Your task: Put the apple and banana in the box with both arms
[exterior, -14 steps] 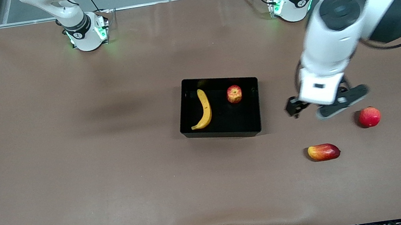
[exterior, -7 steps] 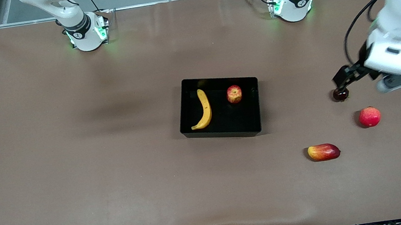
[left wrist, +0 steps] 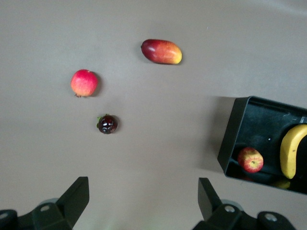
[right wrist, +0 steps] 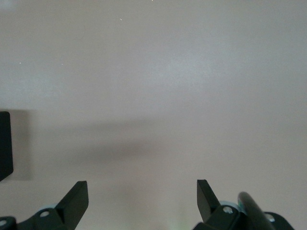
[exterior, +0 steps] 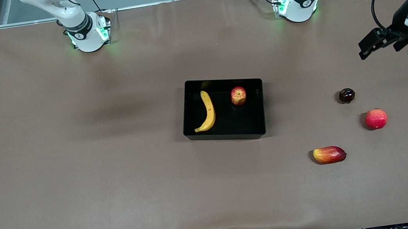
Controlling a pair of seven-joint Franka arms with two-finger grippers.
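Both jaws gape empty: left gripper (left wrist: 141, 203) and right gripper (right wrist: 139, 199) hang high, clear of the box (exterior: 260, 107), since apple (exterior: 238, 95) and banana (exterior: 206, 111) lie inside (job looks done).

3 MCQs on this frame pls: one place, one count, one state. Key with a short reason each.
1. Where is the apple?
A. in the box
B. on the table beside the mango
C. in the left gripper

2. How many fruits lie on the table outside the box?
A. one
B. three
C. five

3. The left gripper is:
A. shut on the banana
B. open, holding nothing
C. shut on the plum

Key: A, it sits inside beside the banana; B, dark plum, red fruit, mango; B, fingers apart over bare table.
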